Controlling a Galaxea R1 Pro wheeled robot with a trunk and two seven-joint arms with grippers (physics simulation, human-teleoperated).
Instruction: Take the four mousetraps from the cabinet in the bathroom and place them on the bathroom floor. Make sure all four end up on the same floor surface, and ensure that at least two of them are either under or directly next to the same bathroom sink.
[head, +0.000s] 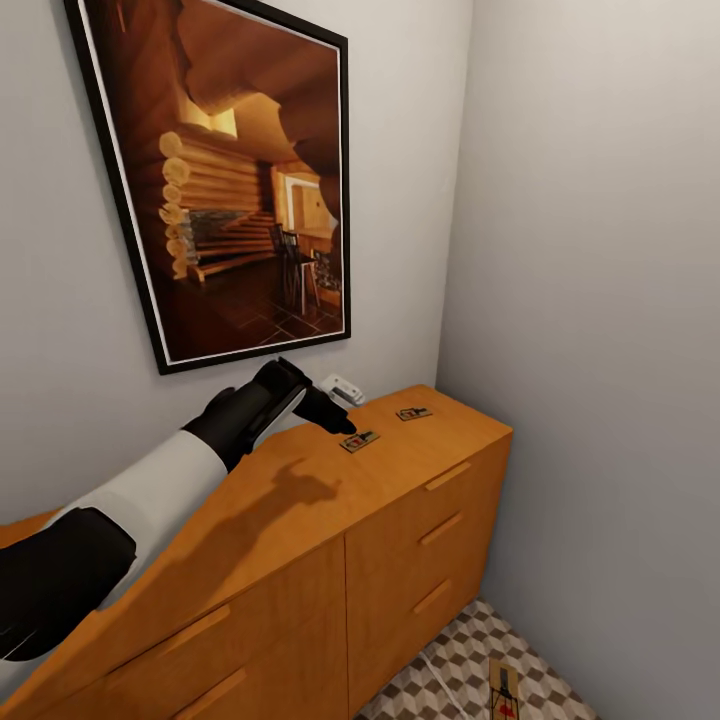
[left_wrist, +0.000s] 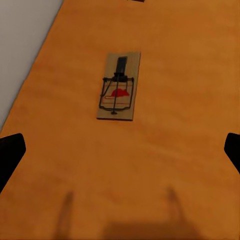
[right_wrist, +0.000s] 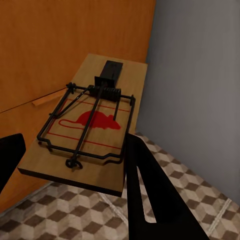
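Two mousetraps lie on the orange-brown cabinet (head: 300, 500) top: one (head: 359, 440) (left_wrist: 118, 86) just ahead of my left gripper (head: 335, 415) (left_wrist: 120, 155), the other (head: 413, 413) farther toward the corner. The left gripper is open, its dark fingertips (left_wrist: 10, 155) wide apart and short of the trap. My right gripper (right_wrist: 72, 145) is shut on a third mousetrap (right_wrist: 90, 125), held flat above the cube-patterned bathroom floor (right_wrist: 190, 180) beside the cabinet front. A mousetrap (head: 504, 692) also shows low over the tiles in the head view.
A large framed picture (head: 240, 180) hangs on the wall above the cabinet. The grey side wall (head: 600, 300) closes the corner to the right, leaving a narrow strip of tiled floor. The small white object (head: 342, 386) near the wall is part of my left gripper's wrist.
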